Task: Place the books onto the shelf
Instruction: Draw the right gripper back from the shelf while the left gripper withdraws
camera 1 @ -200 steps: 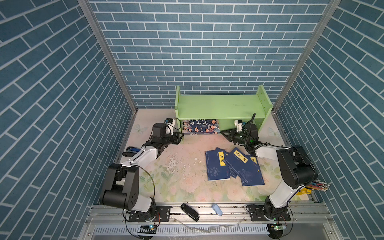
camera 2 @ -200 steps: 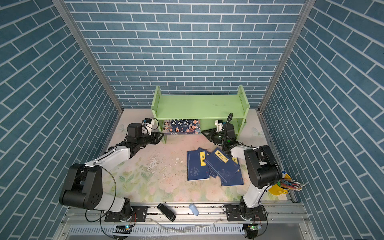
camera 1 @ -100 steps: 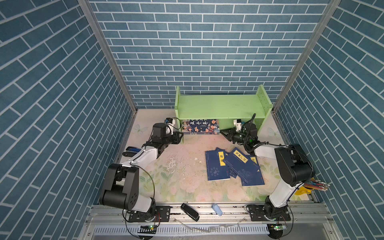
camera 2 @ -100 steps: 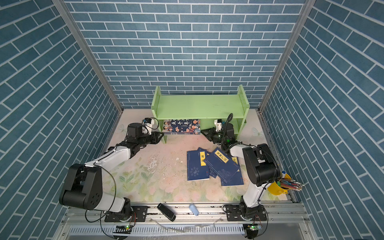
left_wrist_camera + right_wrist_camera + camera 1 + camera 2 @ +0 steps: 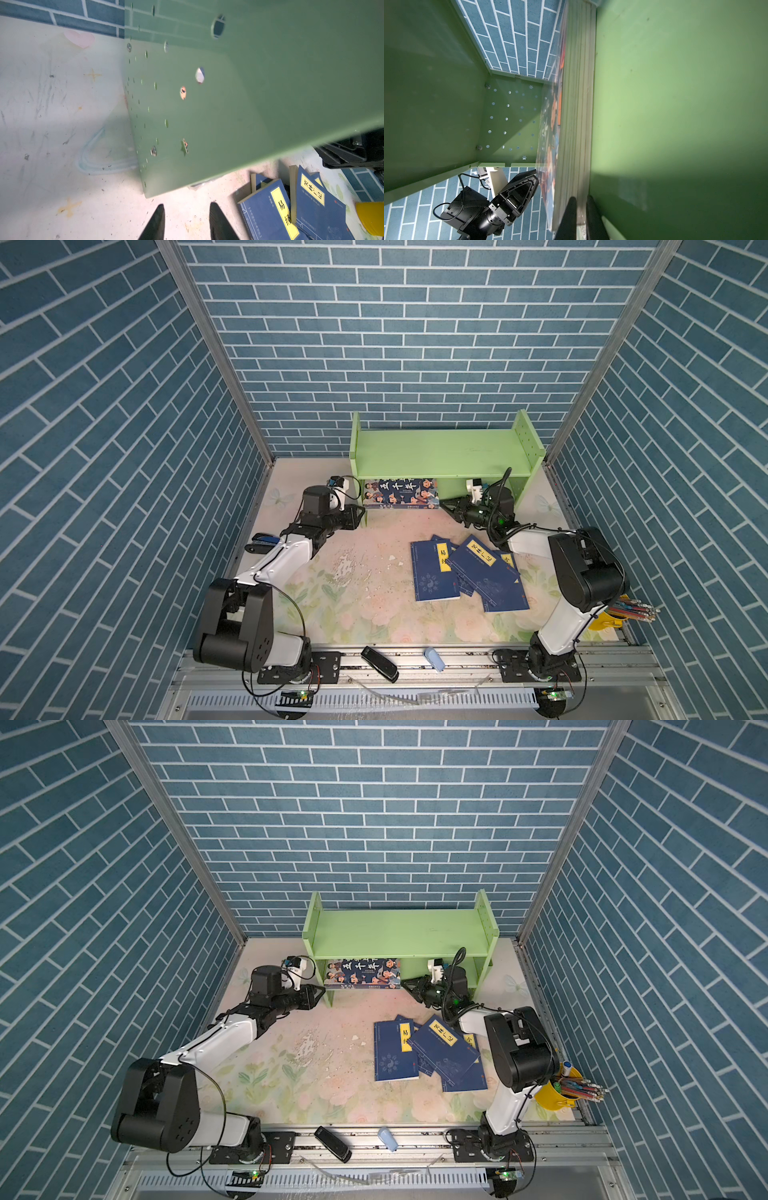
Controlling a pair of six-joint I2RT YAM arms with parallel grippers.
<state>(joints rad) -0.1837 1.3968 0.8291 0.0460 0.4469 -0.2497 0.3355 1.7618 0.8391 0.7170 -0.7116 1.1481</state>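
One thick cartoon book (image 5: 577, 104) shows layered pages in right claw (image 5: 581, 199).

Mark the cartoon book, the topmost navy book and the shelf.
cartoon book (image 5: 401, 493): a top view, front cover.
topmost navy book (image 5: 486, 572): a top view, cover centre.
shelf (image 5: 436, 454): a top view, upper board.

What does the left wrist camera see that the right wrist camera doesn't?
Only the left wrist camera: the blue books lying on the table, and a yellow cup. Only the right wrist camera: the big book seen edge-on inside the shelf, pinched by the right gripper. Both: the green shelf and the brick wall.
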